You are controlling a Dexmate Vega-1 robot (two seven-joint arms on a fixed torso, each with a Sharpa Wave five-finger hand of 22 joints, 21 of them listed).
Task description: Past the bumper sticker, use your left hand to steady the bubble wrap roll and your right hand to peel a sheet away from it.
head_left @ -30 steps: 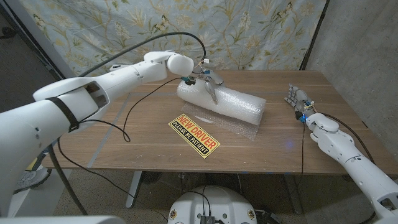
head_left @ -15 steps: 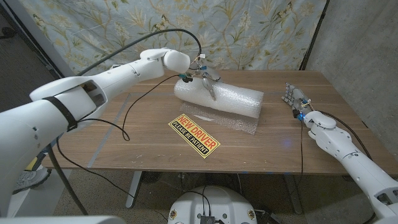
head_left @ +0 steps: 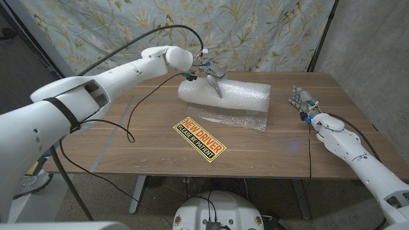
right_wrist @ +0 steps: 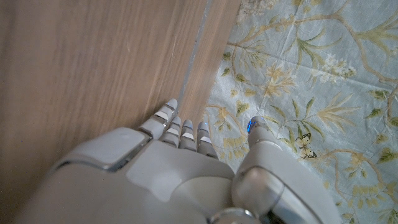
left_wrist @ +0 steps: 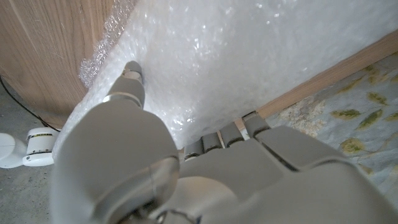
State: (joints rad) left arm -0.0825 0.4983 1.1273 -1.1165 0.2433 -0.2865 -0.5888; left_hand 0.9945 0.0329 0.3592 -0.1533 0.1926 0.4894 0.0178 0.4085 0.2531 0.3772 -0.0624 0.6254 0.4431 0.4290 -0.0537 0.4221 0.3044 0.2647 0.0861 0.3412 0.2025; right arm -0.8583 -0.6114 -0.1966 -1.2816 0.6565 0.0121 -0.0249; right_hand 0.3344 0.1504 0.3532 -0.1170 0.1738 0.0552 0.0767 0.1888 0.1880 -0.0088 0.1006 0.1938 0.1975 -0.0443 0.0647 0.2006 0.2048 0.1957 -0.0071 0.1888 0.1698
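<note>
While the left hand (head_left: 208, 75) turns and shifts the bubble wrap roll (head_left: 225, 96), the peel looks not yet begun.

Past the bumper sticker (head_left: 199, 138), the roll lies across the table (head_left: 147, 137) with a loose sheet (head_left: 231, 119) trailing toward the sticker. Left thumb and fingers (left_wrist: 132, 81) grip the roll from both sides. Well apart from the roll, the right hand (head_left: 300, 101) stands empty, fingers straight and together. Next, it likely must reach that loose edge. No containers are visible.
</note>
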